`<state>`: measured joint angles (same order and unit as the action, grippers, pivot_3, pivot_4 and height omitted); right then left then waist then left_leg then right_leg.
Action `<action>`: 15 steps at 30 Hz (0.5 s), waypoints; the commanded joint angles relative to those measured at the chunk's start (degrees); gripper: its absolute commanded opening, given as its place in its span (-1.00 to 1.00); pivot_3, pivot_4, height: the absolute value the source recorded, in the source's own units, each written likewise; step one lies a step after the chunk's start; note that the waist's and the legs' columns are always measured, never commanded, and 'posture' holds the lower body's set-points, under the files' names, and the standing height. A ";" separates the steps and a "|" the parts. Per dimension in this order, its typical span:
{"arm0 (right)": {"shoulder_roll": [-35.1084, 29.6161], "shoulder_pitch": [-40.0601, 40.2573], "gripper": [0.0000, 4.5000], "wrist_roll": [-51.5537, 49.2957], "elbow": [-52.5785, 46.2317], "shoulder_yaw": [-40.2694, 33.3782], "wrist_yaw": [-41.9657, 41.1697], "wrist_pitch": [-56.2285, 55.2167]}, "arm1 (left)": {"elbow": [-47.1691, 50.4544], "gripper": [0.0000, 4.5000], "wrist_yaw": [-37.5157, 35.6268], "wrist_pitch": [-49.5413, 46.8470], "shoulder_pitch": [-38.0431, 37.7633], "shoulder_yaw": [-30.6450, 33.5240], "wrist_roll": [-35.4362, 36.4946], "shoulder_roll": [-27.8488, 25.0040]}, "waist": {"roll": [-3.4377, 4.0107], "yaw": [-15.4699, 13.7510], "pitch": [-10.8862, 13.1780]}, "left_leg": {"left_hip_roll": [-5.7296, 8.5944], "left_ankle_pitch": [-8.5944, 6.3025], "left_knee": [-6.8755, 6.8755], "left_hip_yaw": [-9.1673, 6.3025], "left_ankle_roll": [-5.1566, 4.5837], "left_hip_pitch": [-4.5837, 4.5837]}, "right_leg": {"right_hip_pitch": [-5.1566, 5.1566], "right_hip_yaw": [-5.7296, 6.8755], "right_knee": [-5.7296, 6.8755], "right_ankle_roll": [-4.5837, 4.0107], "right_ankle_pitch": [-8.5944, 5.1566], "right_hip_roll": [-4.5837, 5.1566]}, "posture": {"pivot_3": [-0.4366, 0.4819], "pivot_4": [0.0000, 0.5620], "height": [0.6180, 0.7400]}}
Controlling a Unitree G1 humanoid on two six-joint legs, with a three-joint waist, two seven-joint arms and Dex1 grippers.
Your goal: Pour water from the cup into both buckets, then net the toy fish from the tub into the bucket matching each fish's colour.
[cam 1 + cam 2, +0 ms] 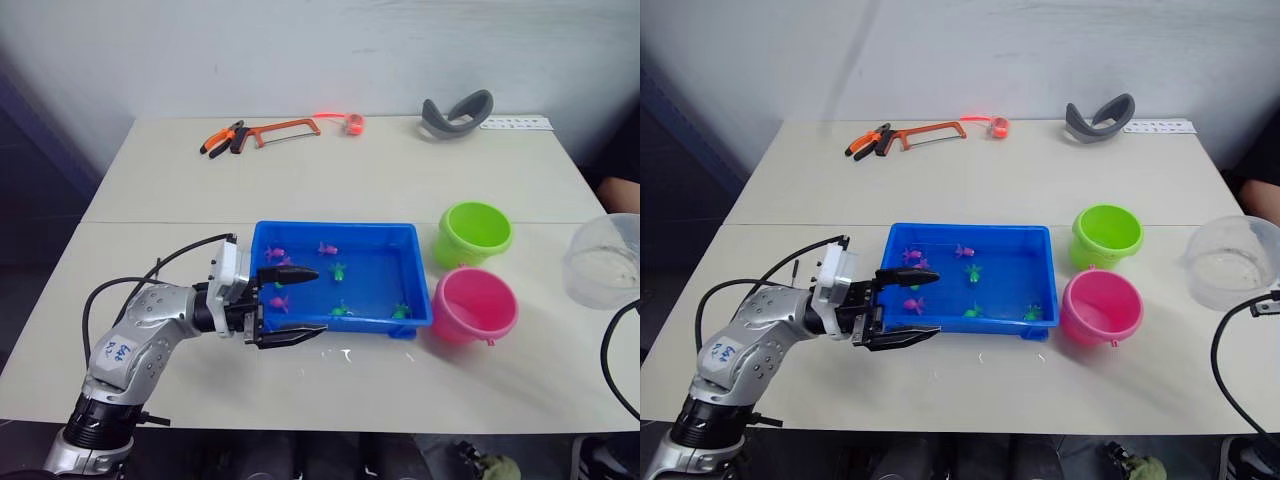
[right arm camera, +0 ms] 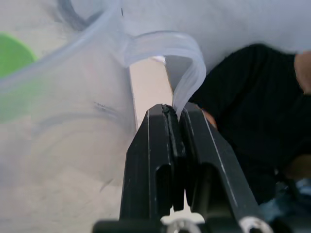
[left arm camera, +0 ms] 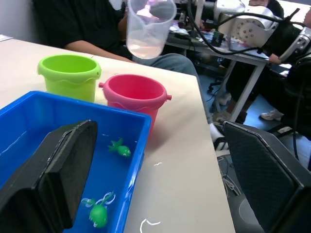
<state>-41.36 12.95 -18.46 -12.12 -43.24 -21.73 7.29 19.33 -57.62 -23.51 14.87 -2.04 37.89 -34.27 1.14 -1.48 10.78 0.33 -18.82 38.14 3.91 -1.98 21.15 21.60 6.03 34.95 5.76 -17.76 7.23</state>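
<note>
**Cup pinched by its handle, left gripper spread at the tub**

Right wrist view: right gripper (image 2: 176,112) clamps the cup's (image 2: 58,145) clear handle.

Left eye view: left gripper (image 1: 296,305) gapes wide, empty, straddling the tub's (image 1: 262,238) near rim; its arm label is unreadable. Cup beside the buckets (image 1: 473,232).

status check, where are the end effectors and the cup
Left end effector open, straddling the blue tub's near rim. Right end effector shut on clear cup's handle, held right of the pink bucket. Nothing between.
</note>
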 commanded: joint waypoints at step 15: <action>-3.03 3.92 -0.97 21.07 -6.35 6.15 -0.47 -15.28 | -0.90 1.00 -1.18 -0.22 4.28 -2.30 -0.51 3.19 | -0.09 0.09 0.03 | -0.09 0.03 0.01 -0.02 0.06 0.00 | -0.02 -0.09 0.02 0.01 0.01 -0.50 | -0.05 -0.47 1.00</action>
<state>-43.09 17.03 0.72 -17.78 -35.96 -22.42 -4.07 17.34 -58.37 -23.70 18.34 -4.16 37.55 -31.29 1.06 -1.39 10.81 0.24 -18.78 38.16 3.88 -1.91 21.14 21.58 5.94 34.97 5.77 -17.75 6.73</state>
